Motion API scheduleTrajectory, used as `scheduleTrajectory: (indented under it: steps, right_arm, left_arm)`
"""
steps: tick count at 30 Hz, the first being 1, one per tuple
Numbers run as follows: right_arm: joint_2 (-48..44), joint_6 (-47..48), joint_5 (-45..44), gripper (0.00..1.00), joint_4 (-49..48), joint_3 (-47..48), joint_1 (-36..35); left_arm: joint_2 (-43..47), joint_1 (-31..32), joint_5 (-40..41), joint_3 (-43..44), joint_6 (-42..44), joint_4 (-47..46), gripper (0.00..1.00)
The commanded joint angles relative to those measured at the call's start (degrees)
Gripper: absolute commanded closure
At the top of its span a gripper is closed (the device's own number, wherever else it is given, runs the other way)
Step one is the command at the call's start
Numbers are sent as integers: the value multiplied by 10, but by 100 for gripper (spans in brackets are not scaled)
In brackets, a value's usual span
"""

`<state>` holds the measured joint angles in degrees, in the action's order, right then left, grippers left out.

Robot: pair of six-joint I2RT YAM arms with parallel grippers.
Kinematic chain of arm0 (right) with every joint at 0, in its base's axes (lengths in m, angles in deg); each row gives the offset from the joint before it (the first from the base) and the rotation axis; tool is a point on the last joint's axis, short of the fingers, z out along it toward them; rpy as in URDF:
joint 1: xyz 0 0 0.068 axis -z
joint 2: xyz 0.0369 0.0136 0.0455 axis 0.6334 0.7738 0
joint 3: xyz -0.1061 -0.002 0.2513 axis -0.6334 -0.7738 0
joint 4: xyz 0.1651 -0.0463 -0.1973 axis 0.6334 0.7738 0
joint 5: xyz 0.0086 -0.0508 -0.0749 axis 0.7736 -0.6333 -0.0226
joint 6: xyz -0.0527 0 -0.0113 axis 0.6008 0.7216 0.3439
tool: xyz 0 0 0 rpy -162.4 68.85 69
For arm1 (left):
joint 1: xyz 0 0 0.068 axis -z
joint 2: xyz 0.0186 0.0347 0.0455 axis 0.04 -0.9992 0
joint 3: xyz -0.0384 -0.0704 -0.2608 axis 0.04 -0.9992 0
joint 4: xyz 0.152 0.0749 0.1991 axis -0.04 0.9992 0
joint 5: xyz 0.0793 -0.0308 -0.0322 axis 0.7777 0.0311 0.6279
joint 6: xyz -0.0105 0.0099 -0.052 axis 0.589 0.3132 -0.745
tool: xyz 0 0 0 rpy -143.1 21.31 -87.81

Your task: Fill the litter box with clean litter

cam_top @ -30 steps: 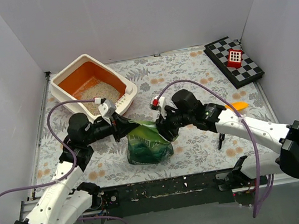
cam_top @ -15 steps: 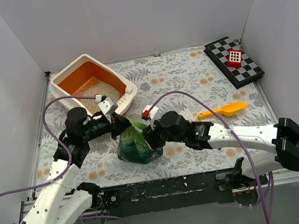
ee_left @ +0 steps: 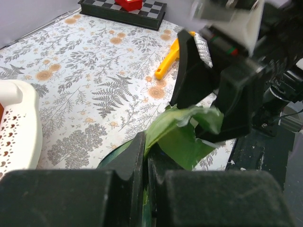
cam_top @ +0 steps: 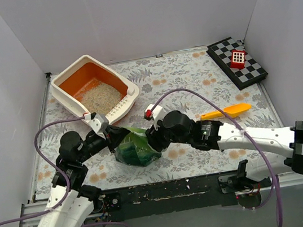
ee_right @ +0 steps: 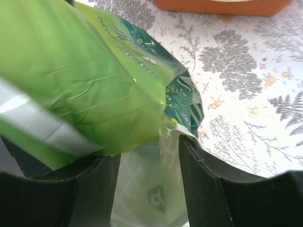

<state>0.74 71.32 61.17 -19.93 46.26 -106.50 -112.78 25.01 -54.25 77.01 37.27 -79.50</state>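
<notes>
Left tool (cam_top: 114,138) is pressed shut on the top edge of the green bag (cam_top: 137,150). Right tool (cam_top: 154,139) is spread, fingers either side of the bag mouth, not pinching it afaict. Litter box (cam_top: 61,98) sits far-left on the desk (cam_top: 191,73), apart from the bag, w/ a thin patch of litter (cam_top: 100,96) inside. Risk: w/ one pinch only, the bag could twist, slip or slump & dump litter on the desk short of the box.

No words can be read with certainty. The green bag (ee_right: 94,90) carries fine lines of white print, too small to read. A pale logo near its bottom edge is also unclear.
</notes>
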Motion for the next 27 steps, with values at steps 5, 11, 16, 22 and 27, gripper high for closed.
scheduleTrajectory:
  steps: [5, 11, 16, 22, 27]
  right_arm:
    - [-108, -37, -106, 37, 159, 85, -1]
    - [-166, -115, -211, 30, 298, 101, 14]
    - [-189, -238, -241, 28, 389, 68, 113]
    - [-182, -336, -232, 32, 404, 9, 261]
    - [-167, -387, -200, 34, 345, -34, 329]
  left_arm:
    - [14, 6, -8, -61, -48, -67, 100]
    - [12, 6, 4, -71, -40, -72, 100]
    - [17, 6, 18, -70, -41, -71, 99]
    - [33, 6, 30, -76, -49, -67, 90]
    - [44, 6, 32, -71, -49, -50, 53]
